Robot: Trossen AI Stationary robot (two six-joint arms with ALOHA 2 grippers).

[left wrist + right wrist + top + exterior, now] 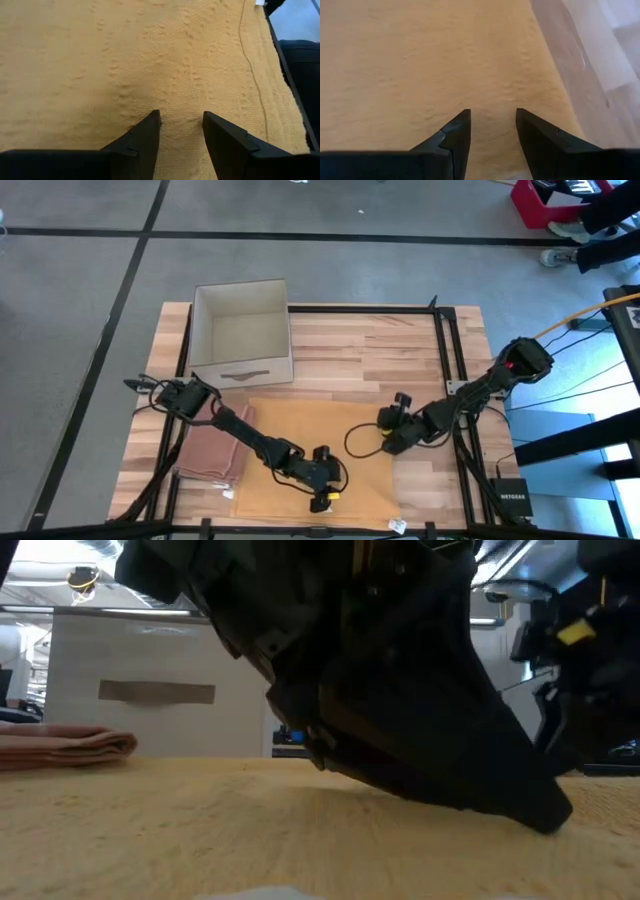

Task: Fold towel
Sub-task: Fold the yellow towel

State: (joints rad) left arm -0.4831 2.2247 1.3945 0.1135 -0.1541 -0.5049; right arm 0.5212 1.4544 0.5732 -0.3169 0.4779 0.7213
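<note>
I see the yellow towel (300, 465) spread flat on the wooden table (400, 345), at the front middle, just in front of the white box (241, 330). My left gripper (181, 125) is low over the towel near its front edge, fingers spread, pinching nothing. My right gripper (492, 122) sits over the towel close to its right edge, fingers also spread and empty. A folded pink towel (212, 452) lies beside the yellow one, on its left.

Towel (300, 450): mustard yellow, plain. Folded cloth (210, 452): dusty pink. Box (241, 330): off-white, brownish handle strip. Table (370, 350): light wood planks, black frame. Arms: black.
</note>
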